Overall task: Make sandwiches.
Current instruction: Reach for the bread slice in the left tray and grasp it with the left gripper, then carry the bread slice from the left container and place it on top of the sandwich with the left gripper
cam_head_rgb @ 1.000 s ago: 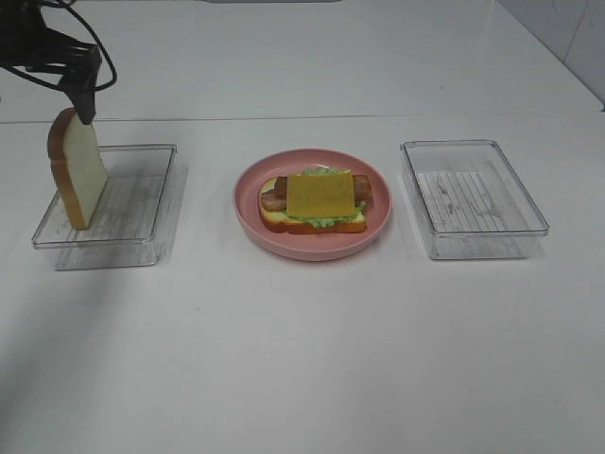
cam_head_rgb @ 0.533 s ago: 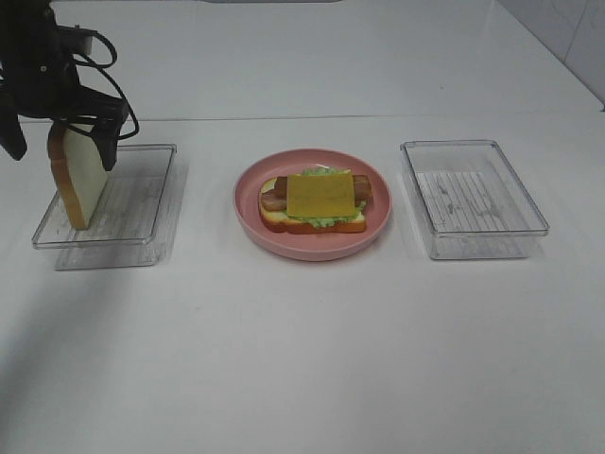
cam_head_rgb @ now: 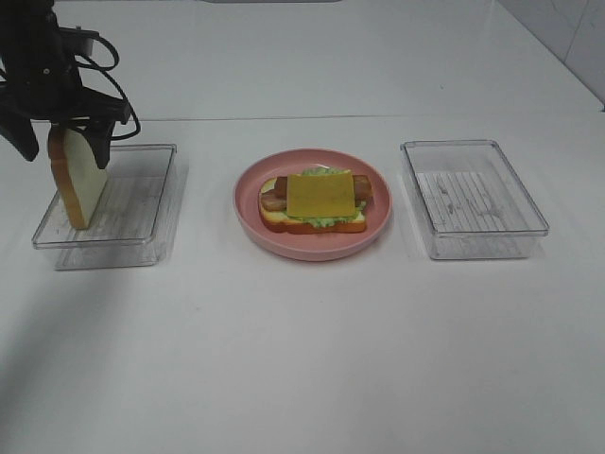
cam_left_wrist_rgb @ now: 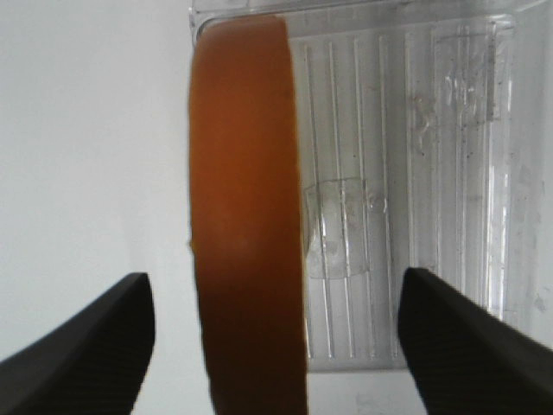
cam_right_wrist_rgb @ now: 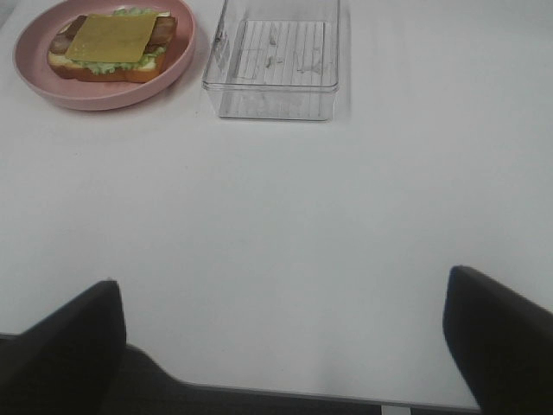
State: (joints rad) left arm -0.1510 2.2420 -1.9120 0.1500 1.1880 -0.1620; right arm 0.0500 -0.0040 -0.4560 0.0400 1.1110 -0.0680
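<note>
Exterior high view: the left tool (cam_head_rgb: 59, 142) straddles an upright bread slice (cam_head_rgb: 79, 180) standing in the left clear tray (cam_head_rgb: 142, 203), fingers (cam_left_wrist_rgb: 82, 359) apart from the crust. The open-faced sandwich (cam_head_rgb: 317, 200) lies on the pink plate (cam_head_rgb: 250, 222), bench centre. The right tool (cam_right_wrist_rgb: 281, 346) hangs wide open.

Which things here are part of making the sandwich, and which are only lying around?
Job: upright bread slice under the left hand; open sandwich, cheese on top; pink plate, left tray.
Lying about: right tray.
</note>
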